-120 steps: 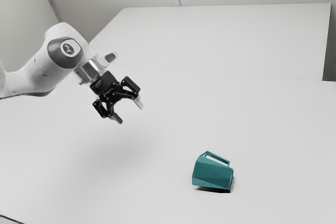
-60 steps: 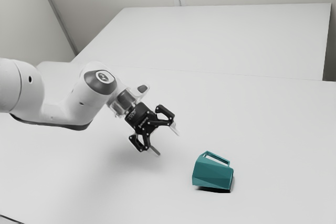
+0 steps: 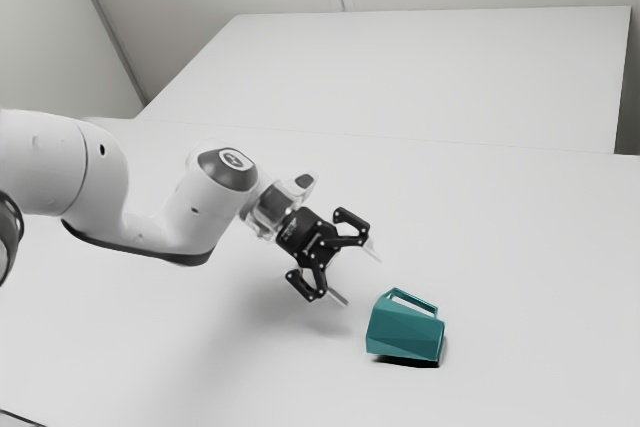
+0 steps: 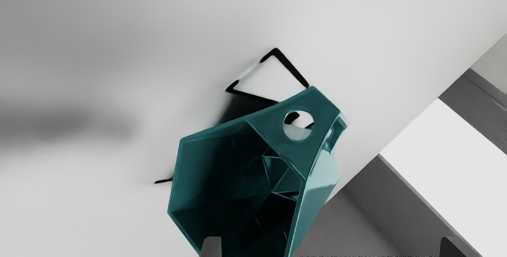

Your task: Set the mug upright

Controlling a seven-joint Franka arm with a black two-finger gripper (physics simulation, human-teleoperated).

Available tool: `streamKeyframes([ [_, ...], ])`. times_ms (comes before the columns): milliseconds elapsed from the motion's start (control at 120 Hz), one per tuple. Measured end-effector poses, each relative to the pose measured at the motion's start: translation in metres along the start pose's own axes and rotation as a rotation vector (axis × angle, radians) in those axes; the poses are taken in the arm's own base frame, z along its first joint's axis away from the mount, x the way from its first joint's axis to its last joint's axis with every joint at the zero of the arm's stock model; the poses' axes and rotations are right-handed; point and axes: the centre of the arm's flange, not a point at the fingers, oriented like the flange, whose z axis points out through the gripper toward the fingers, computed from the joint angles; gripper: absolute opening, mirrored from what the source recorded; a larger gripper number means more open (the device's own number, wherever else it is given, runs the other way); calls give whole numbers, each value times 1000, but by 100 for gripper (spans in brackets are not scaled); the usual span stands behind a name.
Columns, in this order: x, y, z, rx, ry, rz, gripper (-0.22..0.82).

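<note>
Righting a tipped mug calls for a square grip and a slow turn

Lying on its side on the table, the mug turns its mouth toward the pincer, with the handle on its upper side. The pincer is spread and holds nothing; it hangs slanting above the table, near the mug and on the exterior view's left of it.

In the wrist view one finger shows against the mouth and the other finger well beyond the wall. That would suit a pinch on the wall, one finger inside and one out, better than a grip around the body, which would want the aim shifted first.

The step in hand looks to be the approach. Best to come in gently along the mug's length, so that neither tip catches the rim and shoves it away. Close only once the wall sits well between the pads, clear of the handle. Then lift a little, swing the mouth upward, and let the base meet the table flat before letting go; released at a slant, it could topple again.
</note>
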Motion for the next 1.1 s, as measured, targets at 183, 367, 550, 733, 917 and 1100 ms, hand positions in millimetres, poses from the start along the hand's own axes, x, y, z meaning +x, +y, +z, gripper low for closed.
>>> streamKeyframes([
  [183,1,2,27,-28,-24,-24,60],
  [367,1,2,46,-49,-42,-42,60],
  [550,4,7,57,-53,-42,-34,57],
  [733,7,9,58,-46,-17,-19,13],
  [917,9,18,54,-54,2,1,-8],
  [1100,7,25,57,-57,11,8,-14],
])
